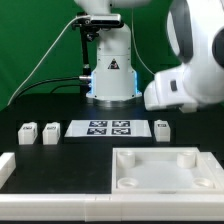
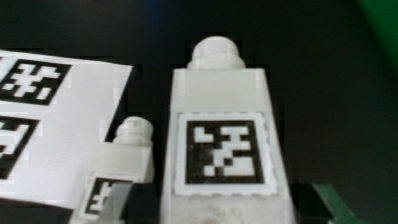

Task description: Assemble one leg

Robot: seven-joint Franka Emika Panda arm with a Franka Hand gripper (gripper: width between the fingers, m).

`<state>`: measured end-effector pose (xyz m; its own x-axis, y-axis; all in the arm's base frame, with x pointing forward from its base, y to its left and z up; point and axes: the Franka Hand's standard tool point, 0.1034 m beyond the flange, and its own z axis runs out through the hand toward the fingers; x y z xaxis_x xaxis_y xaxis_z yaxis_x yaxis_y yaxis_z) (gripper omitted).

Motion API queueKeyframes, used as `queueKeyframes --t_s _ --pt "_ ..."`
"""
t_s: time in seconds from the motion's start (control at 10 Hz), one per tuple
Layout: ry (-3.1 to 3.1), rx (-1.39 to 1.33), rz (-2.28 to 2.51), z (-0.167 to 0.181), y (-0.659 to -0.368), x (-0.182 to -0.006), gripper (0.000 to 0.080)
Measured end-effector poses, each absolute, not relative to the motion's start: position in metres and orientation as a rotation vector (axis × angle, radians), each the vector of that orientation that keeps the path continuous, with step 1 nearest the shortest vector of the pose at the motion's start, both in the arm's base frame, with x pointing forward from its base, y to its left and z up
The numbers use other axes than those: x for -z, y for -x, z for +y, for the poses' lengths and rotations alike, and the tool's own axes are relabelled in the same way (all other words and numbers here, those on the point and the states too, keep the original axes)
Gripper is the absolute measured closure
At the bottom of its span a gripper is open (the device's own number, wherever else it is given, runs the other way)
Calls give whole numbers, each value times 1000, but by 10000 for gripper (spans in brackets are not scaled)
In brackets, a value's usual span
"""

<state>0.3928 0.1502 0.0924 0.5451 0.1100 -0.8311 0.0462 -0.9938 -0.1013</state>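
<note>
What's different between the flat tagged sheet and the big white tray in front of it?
The marker board is thin and carries black tags; the tray is thicker, shows no tags, and has round corner sockets. The tray is larger than the marker board. Both are white and lie flat.

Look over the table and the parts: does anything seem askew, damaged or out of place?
Nothing stands out. In the exterior view the legs line up in a row with the marker board, and the tray lies flat. The leg nearest the wrist camera looks undamaged.
</note>
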Motion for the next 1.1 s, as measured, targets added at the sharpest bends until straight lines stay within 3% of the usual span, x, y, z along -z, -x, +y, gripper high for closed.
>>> queueKeyframes --t_s 0.3,0.8,1.1 --pt "2729 -1402 -132 152 -395 -86 508" --pt "2974 -663 -156 141 -417 -89 508" --pt "3023 -136 -220 124 -466 -105 508"
